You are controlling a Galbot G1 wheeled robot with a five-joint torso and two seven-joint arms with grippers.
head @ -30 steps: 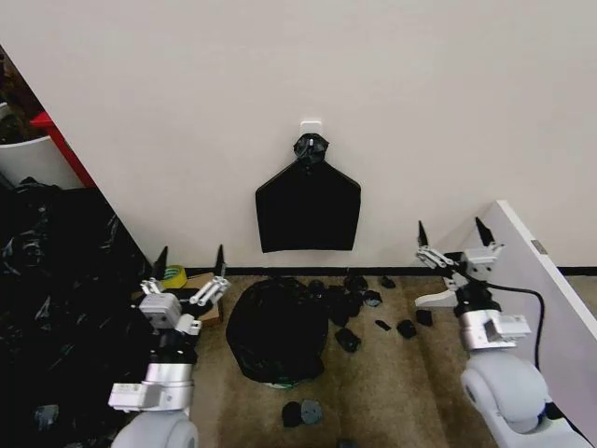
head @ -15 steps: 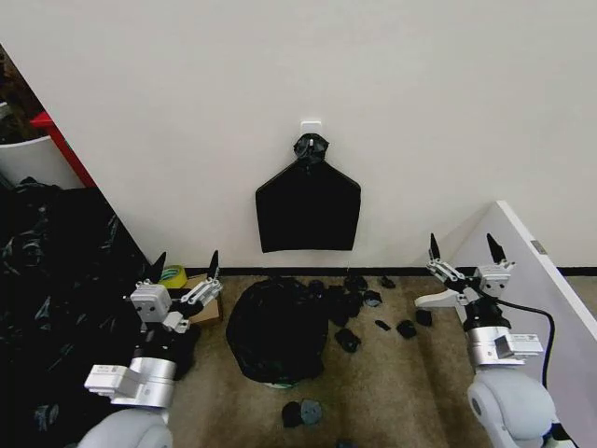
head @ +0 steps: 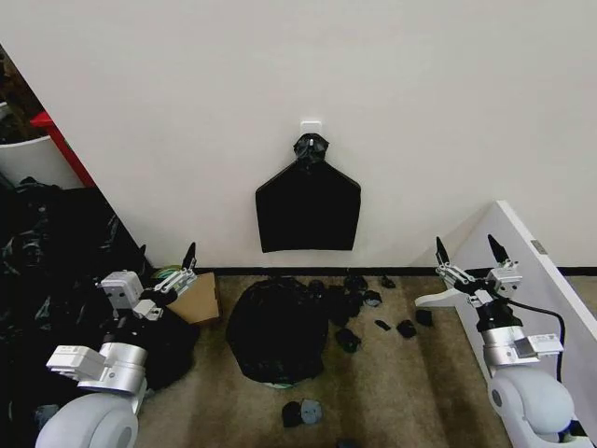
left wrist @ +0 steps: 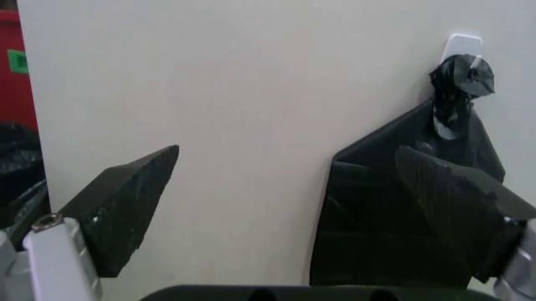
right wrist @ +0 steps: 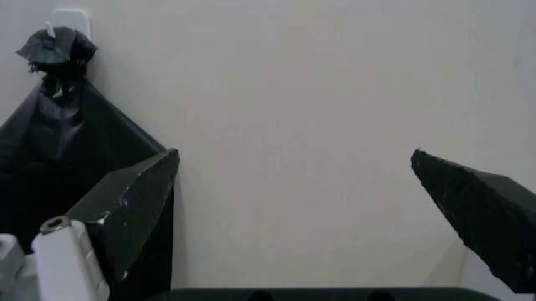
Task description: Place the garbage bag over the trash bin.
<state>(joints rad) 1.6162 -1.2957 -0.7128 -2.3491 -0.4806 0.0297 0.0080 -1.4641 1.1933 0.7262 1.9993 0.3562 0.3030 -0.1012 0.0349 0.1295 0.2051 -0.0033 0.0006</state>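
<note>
1. Two grippers are raised before us with nothing in them: our left gripper (head: 166, 271) near the left wall, our right gripper (head: 465, 255) beside the white board (head: 550, 280). Both have their fingers spread apart.
2. The garbage bag (head: 275, 327) sits on the carpet by the foot of the wall, draped over the trash bin, whose pale base (head: 276, 383) peeks out below.
3. A flat black bundle (head: 308, 213) hangs from a wall hook (head: 311, 124) above it.
4. Small black scraps (head: 359, 313) lie just right of the bag.

The garbage bag (head: 276, 329) is glossy black, the hanging bundle (head: 308, 211) flat black on a cream wall (head: 280, 84). The carpet (head: 410, 383) is brown, the board (head: 541, 271) white.
</note>
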